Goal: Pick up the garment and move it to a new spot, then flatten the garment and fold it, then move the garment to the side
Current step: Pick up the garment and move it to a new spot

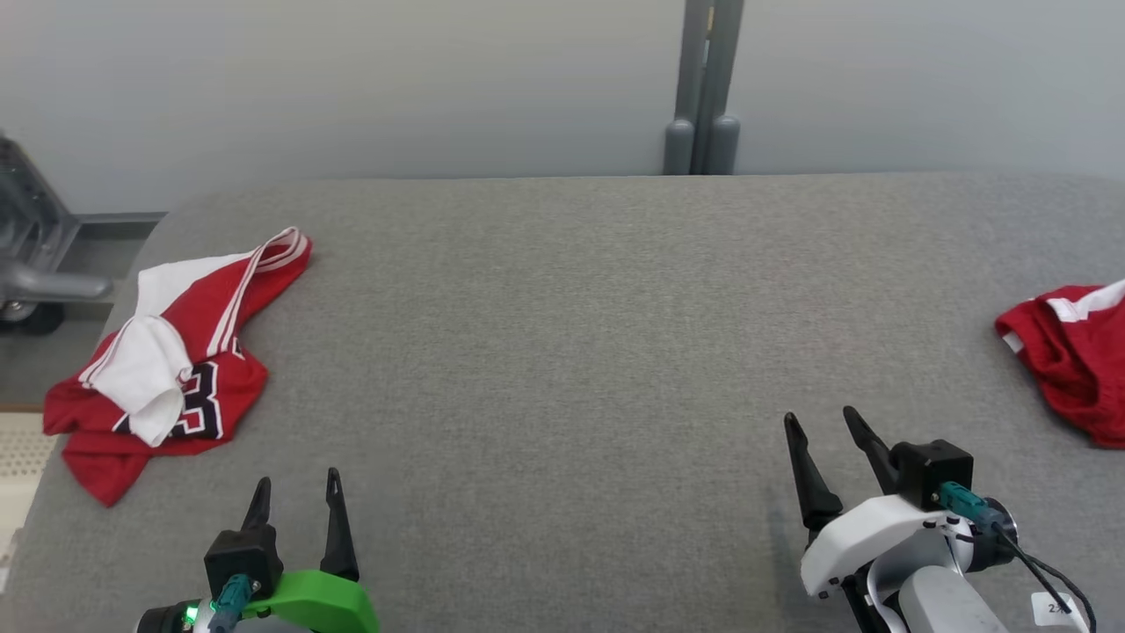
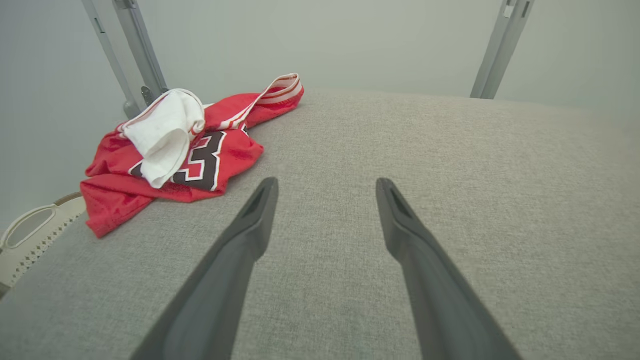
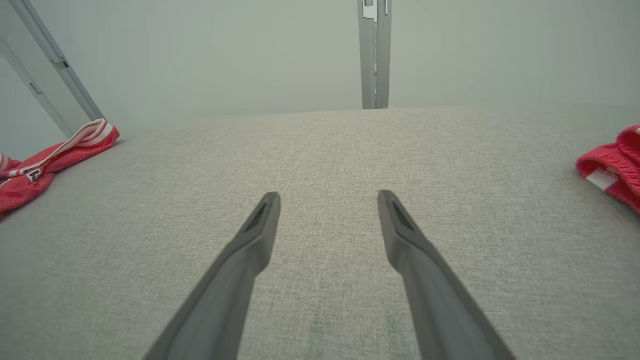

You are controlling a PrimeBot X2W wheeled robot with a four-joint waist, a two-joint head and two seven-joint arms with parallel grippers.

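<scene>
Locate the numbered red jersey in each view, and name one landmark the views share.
Head view: red jersey lies crumpled at the left, by the left edge of the table.
Left wrist view: upper left, number showing.
Right wrist view: at the left edge, partly cut off.
Shared landmark: its striped trim, the end nearest the table's far edge.

The left gripper [image 1: 299,477] is formed of two long, dark, tapering fingers [image 2: 240,250] set in a black block [image 1: 243,556]. Behind that block a teal plug [image 1: 230,591], a lit green lamp [image 1: 188,614] and a bright green shell [image 1: 321,600] are seen. The right gripper [image 1: 821,414] is built alike, but the white shell [image 1: 866,527] replaces the green. A black cable [image 1: 1046,576] is led back from its plug, beside a small white tag [image 1: 1053,607]. A shallow slot is cut near each fingertip.
</scene>
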